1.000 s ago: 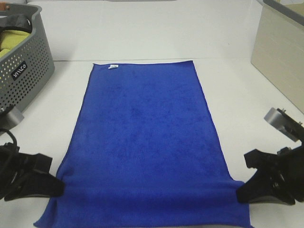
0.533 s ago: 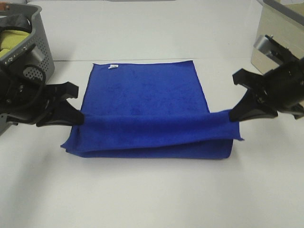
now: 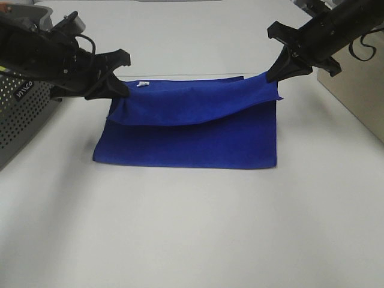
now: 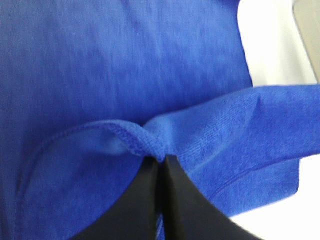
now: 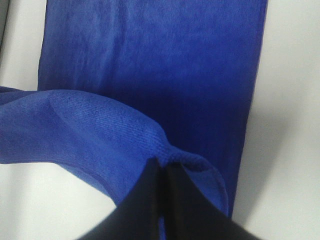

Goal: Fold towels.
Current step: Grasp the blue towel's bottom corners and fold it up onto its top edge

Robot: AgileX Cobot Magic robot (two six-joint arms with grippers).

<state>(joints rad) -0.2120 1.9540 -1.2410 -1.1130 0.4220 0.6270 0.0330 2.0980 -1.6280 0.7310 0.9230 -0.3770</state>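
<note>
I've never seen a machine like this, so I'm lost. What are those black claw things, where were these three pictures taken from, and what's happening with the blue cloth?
This is a robot with two arms, each ending in a black pincer called a gripper. The wide picture comes from a camera mounted high above the white table. The two close-ups come from small cameras on the arms' wrists, each looking along its own gripper.

On the table lies a royal-blue plush rectangular towel, partly folded over itself. The left gripper and the right gripper are each shut on a corner of it, holding that edge lifted near the small white tag. A grey perforated plastic basket stands at the left and a beige box at the right.
</note>
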